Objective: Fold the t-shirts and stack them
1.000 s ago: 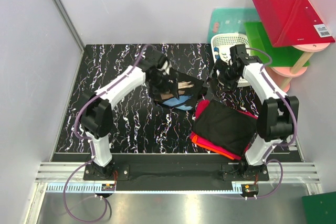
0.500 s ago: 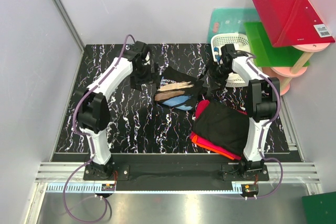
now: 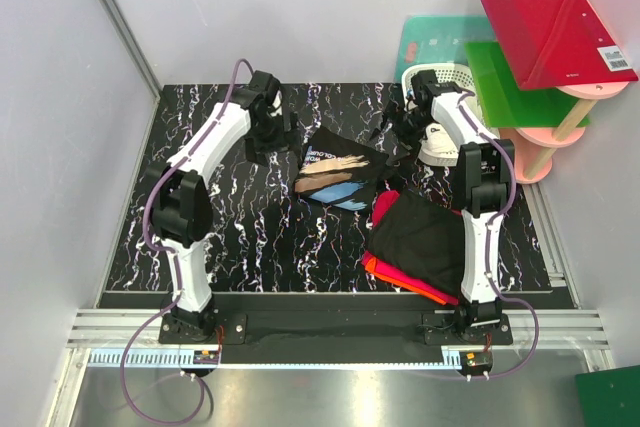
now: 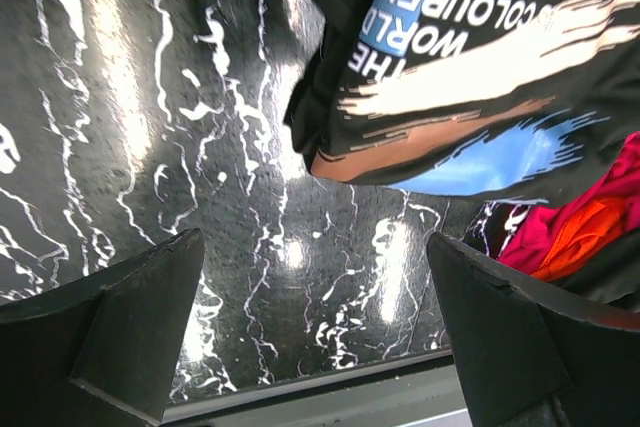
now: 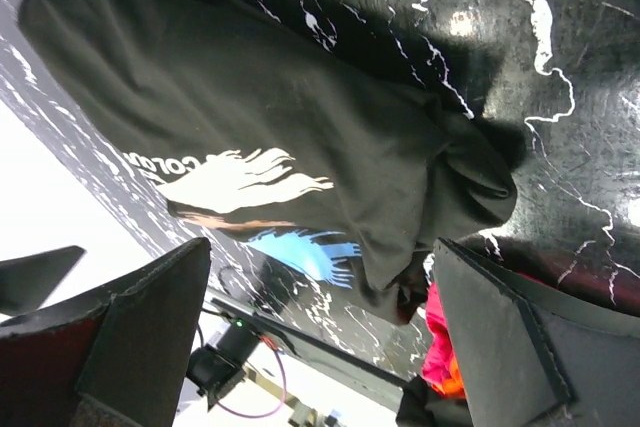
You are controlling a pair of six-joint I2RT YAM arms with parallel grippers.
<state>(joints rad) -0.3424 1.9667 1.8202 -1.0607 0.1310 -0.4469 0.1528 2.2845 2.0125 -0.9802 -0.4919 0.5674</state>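
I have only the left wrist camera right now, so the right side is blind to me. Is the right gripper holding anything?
Observer: No. The right gripper is open and empty, near the right edge of the black cloth t-shirt with the colourful print.
Operator: I see red and orange cloth at my edge. What is it?
Observer: A folded pile: a plain black t-shirt lies on top of the red t-shirt and the orange t-shirt.
Operator: Where is the basket?
Observer: The white plastic lattice basket stands at the table's far right corner, behind the right arm.
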